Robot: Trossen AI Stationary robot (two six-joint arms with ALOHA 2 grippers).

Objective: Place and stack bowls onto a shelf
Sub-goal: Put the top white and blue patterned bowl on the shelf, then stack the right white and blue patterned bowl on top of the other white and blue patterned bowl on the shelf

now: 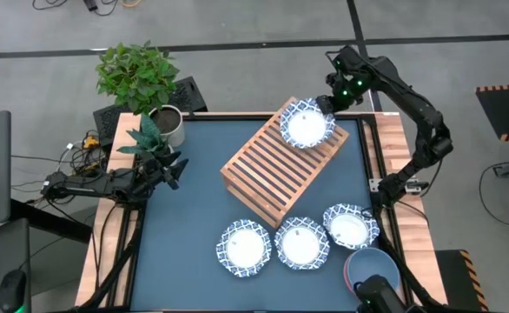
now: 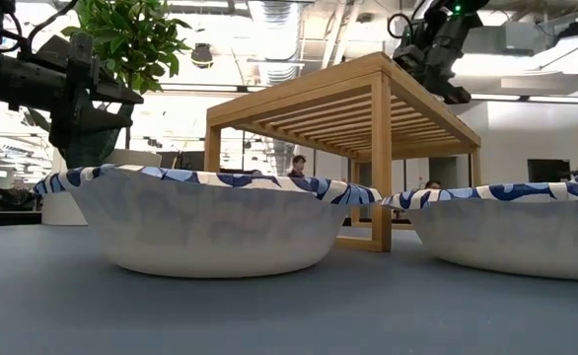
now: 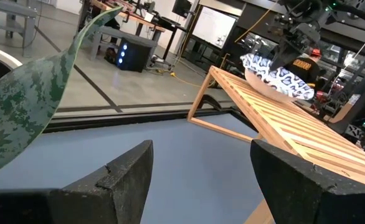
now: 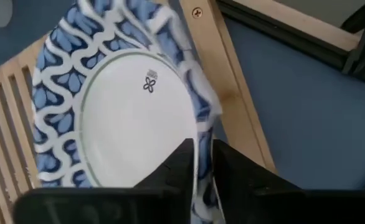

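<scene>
A blue-and-white patterned bowl [image 1: 306, 127] sits on the far right corner of the slatted wooden shelf [image 1: 272, 174]. My right gripper [image 1: 327, 105] is at the side of the bowl's rim nearest that corner, shut on it. The bowl [image 3: 274, 77] also shows in the left wrist view, with the right gripper [image 3: 293, 41] above it. Three more patterned bowls [image 1: 244, 248] [image 1: 301, 243] [image 1: 351, 226] stand in a row on the blue table between the shelf and the near edge. My left gripper [image 1: 173, 169] waits open over the table's left side, beside the plants, touching nothing. My right gripper [image 4: 199, 154] pinches the patterned bowl's rim [image 4: 201, 127], one finger [image 4: 180, 167] inside the bowl and the other finger [image 4: 233, 169] outside it. The fingers come from above, slanting in from the table's far right. The bowl's underside rests on the shelf's slats [image 3: 266, 87].
A plain blue bowl [image 1: 373, 268] stands at the table's near right corner. Potted plants [image 1: 142, 83] fill the far left corner, and a leaf [image 3: 39, 99] hangs close to my left gripper [image 3: 201, 180]. The shelf [image 2: 368, 123] lies slantwise across the table's middle.
</scene>
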